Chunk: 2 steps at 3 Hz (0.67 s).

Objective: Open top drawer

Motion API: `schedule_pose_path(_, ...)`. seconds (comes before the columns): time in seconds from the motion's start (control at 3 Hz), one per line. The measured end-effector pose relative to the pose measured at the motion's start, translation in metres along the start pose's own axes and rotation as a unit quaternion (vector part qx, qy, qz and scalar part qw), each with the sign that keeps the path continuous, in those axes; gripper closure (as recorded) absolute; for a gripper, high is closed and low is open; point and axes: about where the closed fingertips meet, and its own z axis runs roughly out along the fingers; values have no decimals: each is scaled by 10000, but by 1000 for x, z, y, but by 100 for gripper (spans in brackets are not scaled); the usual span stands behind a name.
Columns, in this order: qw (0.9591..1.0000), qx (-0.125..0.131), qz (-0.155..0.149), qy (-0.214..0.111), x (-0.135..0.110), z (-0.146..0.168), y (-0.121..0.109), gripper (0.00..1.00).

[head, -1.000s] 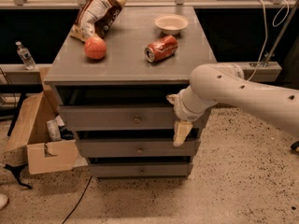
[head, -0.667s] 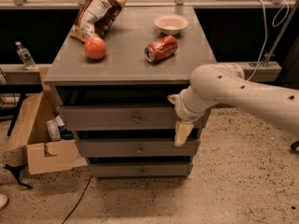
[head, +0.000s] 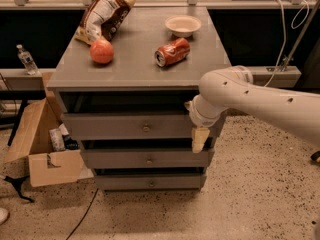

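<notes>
The top drawer [head: 110, 126] is the uppermost grey front of the cabinet, with a small round metal knob [head: 146, 128] at its centre and a dark gap above it. Two more grey drawers [head: 115, 159] lie below it. My gripper [head: 200, 138], pale yellow at the tip, points down in front of the right end of the top drawer's front, well to the right of the knob. My white arm [head: 250, 101] reaches in from the right and hides the cabinet's right front corner.
On the cabinet top [head: 135, 69] lie a chip bag [head: 104, 15], a red-orange fruit [head: 101, 51], a tipped red can [head: 171, 52] and a white bowl [head: 183, 25]. An open cardboard box [head: 42, 149] stands on the floor at left. A water bottle [head: 26, 59] stands on the left ledge.
My gripper has shifted very slightly to the right along the top drawer's front. The drawers and the things on the cabinet have not moved.
</notes>
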Motion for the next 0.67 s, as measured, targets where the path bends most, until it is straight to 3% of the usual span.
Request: schedule_pose_path(0.67, 9986, -74, 153, 499, 34, 35, -20, 3)
